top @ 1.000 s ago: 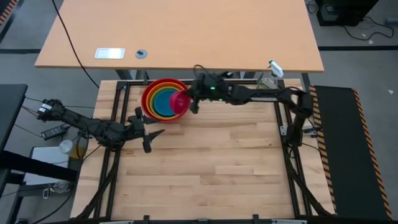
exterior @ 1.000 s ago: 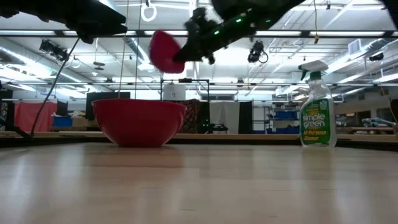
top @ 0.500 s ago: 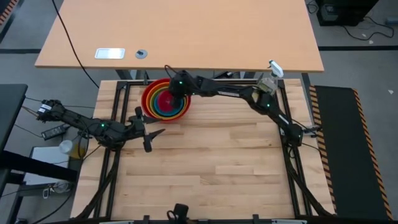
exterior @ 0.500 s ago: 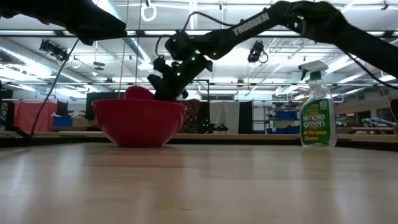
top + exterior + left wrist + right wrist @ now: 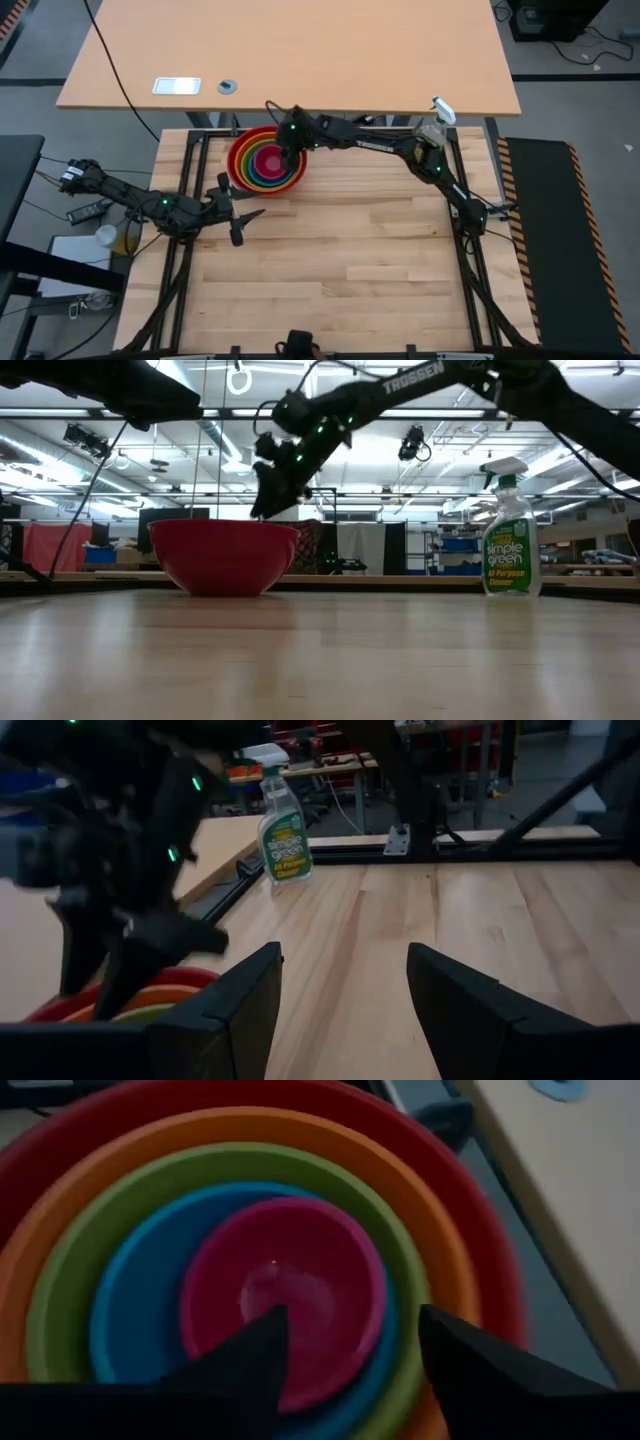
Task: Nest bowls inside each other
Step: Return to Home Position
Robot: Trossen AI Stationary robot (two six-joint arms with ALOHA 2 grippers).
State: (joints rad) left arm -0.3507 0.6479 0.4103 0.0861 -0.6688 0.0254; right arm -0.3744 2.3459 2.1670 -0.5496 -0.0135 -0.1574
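Observation:
The bowls (image 5: 267,160) sit nested at the table's far left of centre: red outermost, then orange, green and blue, with the pink bowl (image 5: 285,1295) innermost and resting in the blue one. The low view shows only the red bowl's wall (image 5: 224,555). My right gripper (image 5: 350,1370) hangs open just above the stack, slanting down over the pink bowl, with nothing between its fingers; the low view shows my right gripper (image 5: 268,505) above the red rim. My left gripper (image 5: 243,220) waits open near the table's left edge, clear of the bowls.
A clear spray bottle (image 5: 510,545) of green liquid stands at the far right corner. A second, lighter tabletop (image 5: 300,50) lies beyond the far edge. The near and middle planks (image 5: 340,270) show bare wood.
My right gripper has swung toward the table's left with the pink bowl, from beside the stack to over its middle. It has tipped downward, lowered the bowl into the blue one, then opened and let go. The pink bowl now rests nested innermost.

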